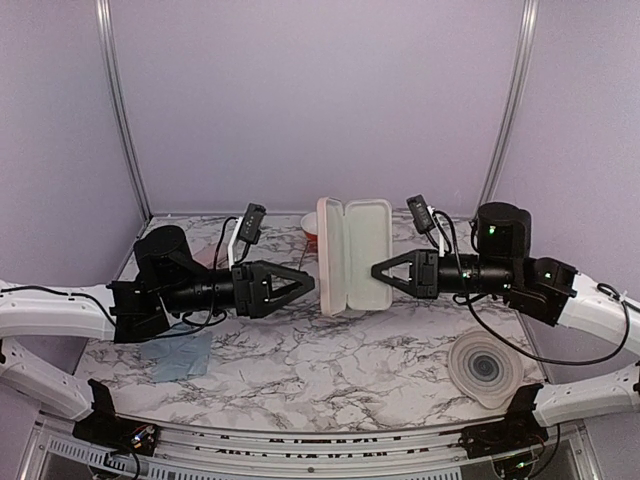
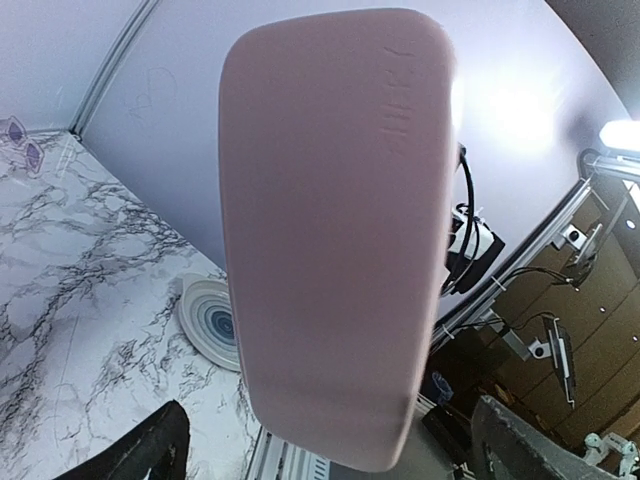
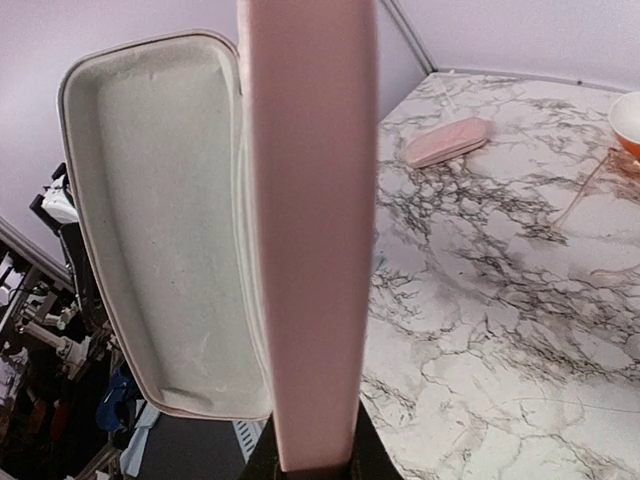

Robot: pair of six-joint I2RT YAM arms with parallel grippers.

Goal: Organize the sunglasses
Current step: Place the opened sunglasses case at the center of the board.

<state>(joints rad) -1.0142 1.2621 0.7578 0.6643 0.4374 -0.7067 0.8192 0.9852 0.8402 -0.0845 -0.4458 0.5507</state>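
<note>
The white marble-patterned table [image 1: 330, 370] carries a light blue cloth [image 1: 180, 352] near its front left corner and a round ringed disc [image 1: 485, 370] near its front right. Toward the back stands a white and orange bowl [image 1: 309, 222], and a closed pink case [image 3: 445, 142] lies flat near the far edge. A pale pair of sunglasses [image 2: 18, 142] rests on the marble close to the wall.

Pale lilac-tinted wire-framed sunglasses [image 2: 17, 143] on the marble tabletop [image 2: 90, 260], close beside the wall [image 2: 170, 110]
</note>
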